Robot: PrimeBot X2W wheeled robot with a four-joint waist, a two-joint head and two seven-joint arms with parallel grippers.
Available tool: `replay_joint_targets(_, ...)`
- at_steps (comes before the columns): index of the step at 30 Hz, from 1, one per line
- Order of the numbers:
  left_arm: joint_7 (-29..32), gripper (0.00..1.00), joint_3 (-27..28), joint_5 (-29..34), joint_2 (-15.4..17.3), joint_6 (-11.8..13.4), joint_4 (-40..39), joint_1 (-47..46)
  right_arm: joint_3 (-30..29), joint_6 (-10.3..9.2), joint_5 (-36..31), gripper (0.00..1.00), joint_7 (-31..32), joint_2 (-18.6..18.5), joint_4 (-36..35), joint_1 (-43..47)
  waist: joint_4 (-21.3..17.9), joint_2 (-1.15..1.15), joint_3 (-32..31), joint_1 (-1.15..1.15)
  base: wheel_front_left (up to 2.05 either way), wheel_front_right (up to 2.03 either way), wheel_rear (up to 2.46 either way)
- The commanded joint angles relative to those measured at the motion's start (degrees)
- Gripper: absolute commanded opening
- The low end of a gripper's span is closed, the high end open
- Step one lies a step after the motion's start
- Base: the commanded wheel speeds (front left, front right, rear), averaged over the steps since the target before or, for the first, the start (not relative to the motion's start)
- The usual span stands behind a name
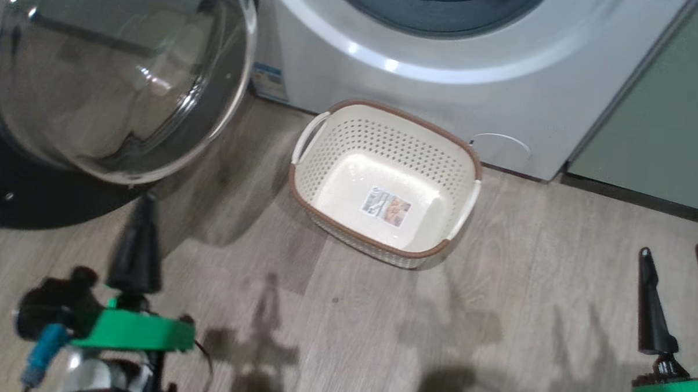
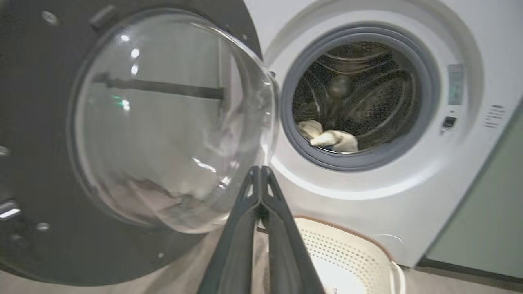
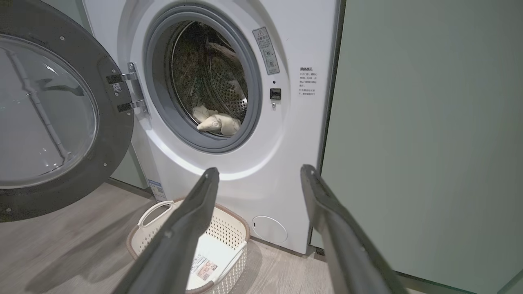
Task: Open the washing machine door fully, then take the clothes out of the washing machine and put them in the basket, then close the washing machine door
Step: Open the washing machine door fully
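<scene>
Door (image 3: 118,134) is swung wide; clothes (image 3: 218,124) are seen in drum (image 3: 220,77). Basket (image 1: 387,107) is set on floor (image 1: 350,323) just before washer (image 1: 422,100). L gripper (image 2: 260,169) is clenched shut, R gripper (image 3: 259,169) released.

Bright indoor light lays soft shadows on the floor (image 1: 350,335) and white glints on the door (image 1: 115,77) glass, while the left wrist view is smeared and bowed at its edges.

Clear glossy glass bowl in washing machine door (image 1: 115,77), dark rim. Front of washing machine (image 1: 445,89): smooth white, glossy; matt grey rubber seal (image 2: 359,161); perforated steel drum (image 3: 220,81). The clothes (image 3: 216,122): soft cream cloth. The basket (image 1: 380,139): perforated cream plastic w/ brown rim. The floor (image 1: 350,323): matt wood-grain. The cabinet (image 3: 429,122): smooth matt green.
</scene>
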Motion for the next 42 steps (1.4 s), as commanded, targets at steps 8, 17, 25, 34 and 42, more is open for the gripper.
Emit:
replay_joint_targets(8,-0.3,0.27,-6.2,-2.6,0.9,-0.3,0.0,1.7,3.0,0.08,-0.2,1.0,-0.4,0.4,-2.5,-0.9,-7.0,0.0,-3.1,0.01,0.0,0.0,0.0)
replay_joint_targets(17,1.5,1.0,-8.3,-2.5,1.0,-0.2,2.8,1.8,3.5,0.08,0.0,1.0,-0.4,1.3,-2.6,0.7,-12.5,0.0,-5.6,0.01,0.0,0.0,0.0)
replay_joint_targets(25,3.2,1.0,-7.6,-2.3,1.6,1.4,3.3,3.0,3.6,0.08,0.6,1.0,-0.4,1.8,-2.1,2.3,-16.5,0.0,-7.7,0.01,0.0,0.0,0.0)
replay_joint_targets(34,4.3,1.0,-7.3,-2.7,1.9,2.2,3.7,4.1,3.4,0.08,0.9,1.0,-0.4,2.3,-1.7,3.4,-17.7,0.0,-8.8,0.01,0.0,0.0,0.0)
replay_joint_targets(42,4.5,1.0,-7.6,-2.9,2.4,2.2,4.5,3.7,3.3,0.08,0.9,1.0,-0.4,2.5,-1.8,3.4,-17.7,0.0,-8.8,0.01,0.0,0.0,0.0)
